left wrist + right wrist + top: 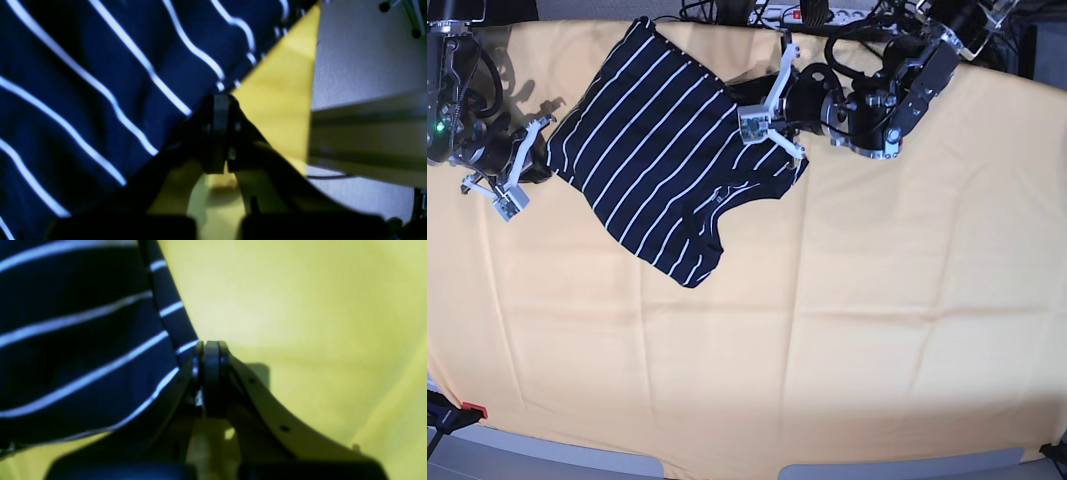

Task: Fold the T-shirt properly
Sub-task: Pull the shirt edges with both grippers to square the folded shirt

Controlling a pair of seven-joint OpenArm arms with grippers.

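Both grippers, left gripper (221,133) and right gripper (208,380), clamped on opposite striped T-shirt (662,150) edges, apparently to spread it over yellow-orange cloth (877,300).

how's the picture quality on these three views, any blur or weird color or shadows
Left wrist view: soft and dark, the left hand nearly a silhouette, stripes of the T-shirt blurred. Right wrist view: blurry too, the yellow cloth washed greenish, right hand dim. Base view: sharp, evenly lit, arm shadows at the top corners.
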